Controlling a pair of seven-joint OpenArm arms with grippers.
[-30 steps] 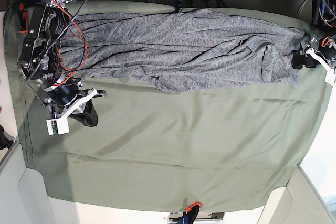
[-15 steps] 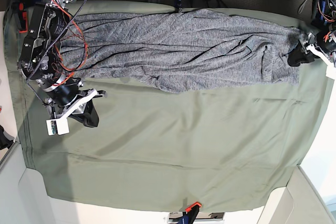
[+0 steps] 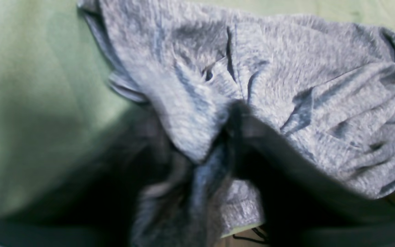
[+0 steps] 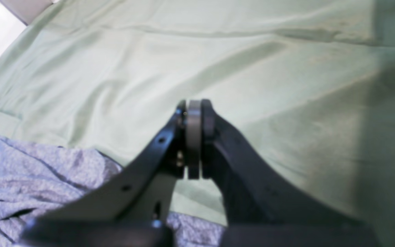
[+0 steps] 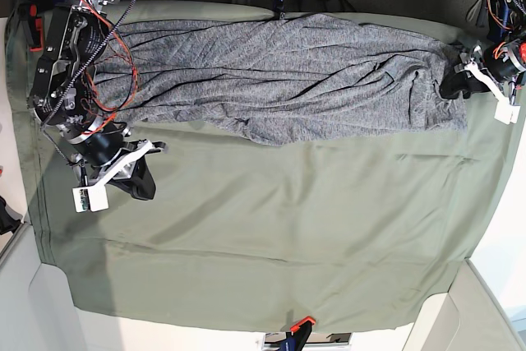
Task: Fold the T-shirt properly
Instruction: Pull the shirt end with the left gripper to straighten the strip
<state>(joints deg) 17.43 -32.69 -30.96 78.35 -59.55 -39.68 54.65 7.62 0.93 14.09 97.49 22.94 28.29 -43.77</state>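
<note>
Left gripper (image 3: 218, 151) closing on a bunched edge of the T-shirt (image 5: 279, 76), at its end nearest that arm. Right gripper (image 4: 193, 137) closed, empty, over table cloth (image 5: 288, 228) just beside the shirt's opposite end. Advisable: lift gently, keep fabric taut, avoid dragging cloth.

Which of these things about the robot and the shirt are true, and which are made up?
1. The left tool is closing on the shirt. True.
2. The right tool holds the shirt. False: it is shut on nothing, over the green cloth.
3. The shirt is folded into a neat square. False: it lies stretched out long and wrinkly.
4. The shirt is grey. True.
</note>
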